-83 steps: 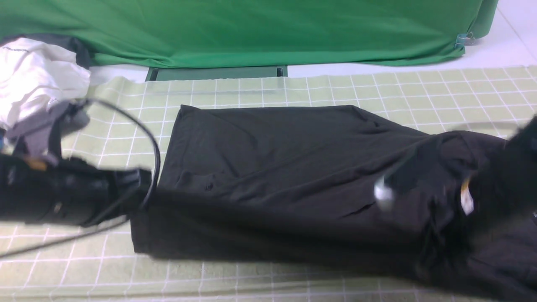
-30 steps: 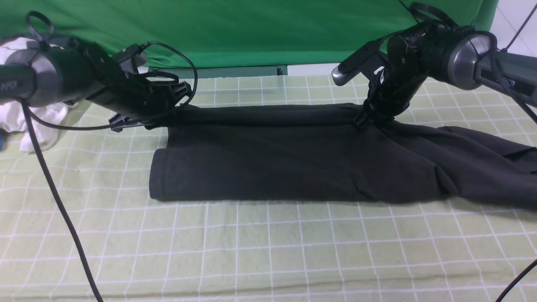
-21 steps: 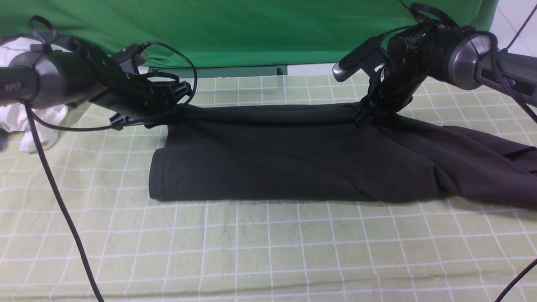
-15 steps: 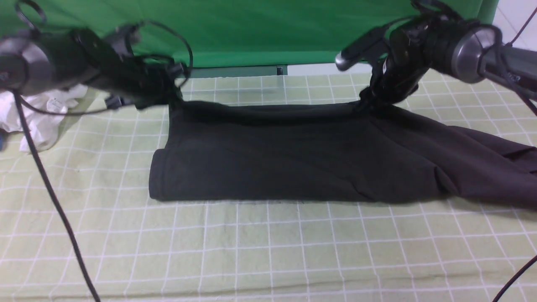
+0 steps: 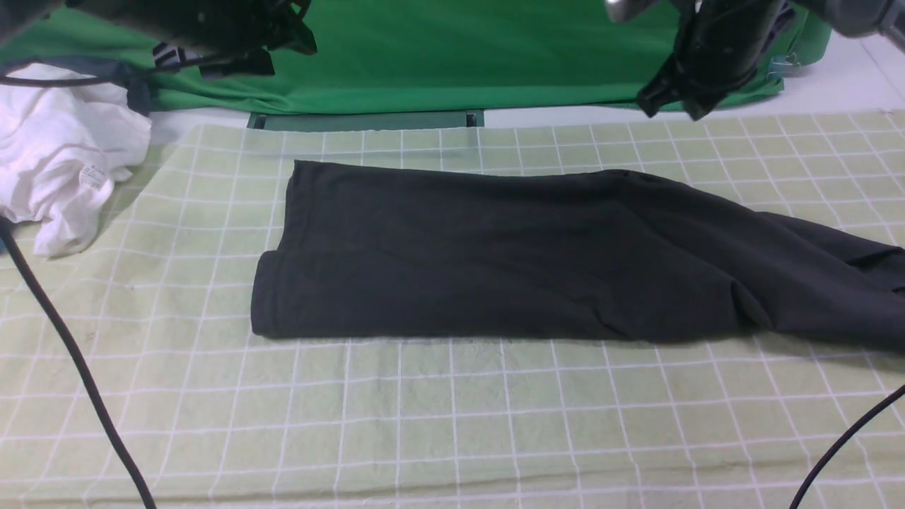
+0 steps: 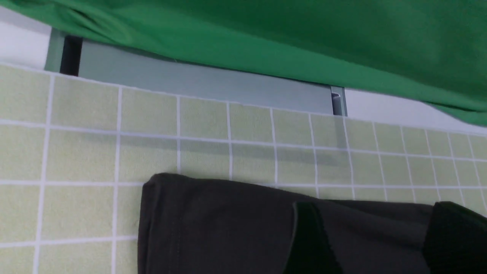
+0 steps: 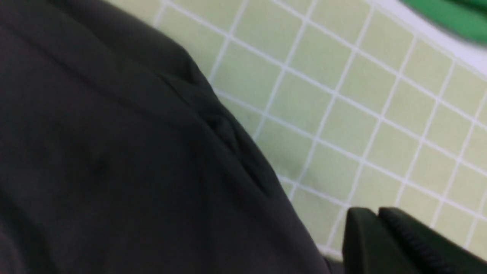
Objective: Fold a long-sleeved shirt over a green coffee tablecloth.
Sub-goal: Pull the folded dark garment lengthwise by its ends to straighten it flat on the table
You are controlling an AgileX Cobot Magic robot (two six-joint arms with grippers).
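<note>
Edges first: the long-sleeved shirt lies as a long dark band across the middle of the frame on the green coffee tablecloth. Its left end is squared off, its near edge runs straight, and its right end leaves the frame at right. Bare grid fills the whole lower frame, with a narrower strip above the shirt. The left claw hangs at upper left, spread wide and empty. The right claw, at upper right, is pressed together on nothing. Both are clear of the shirt. A white garment is heaped at the left edge.
</note>
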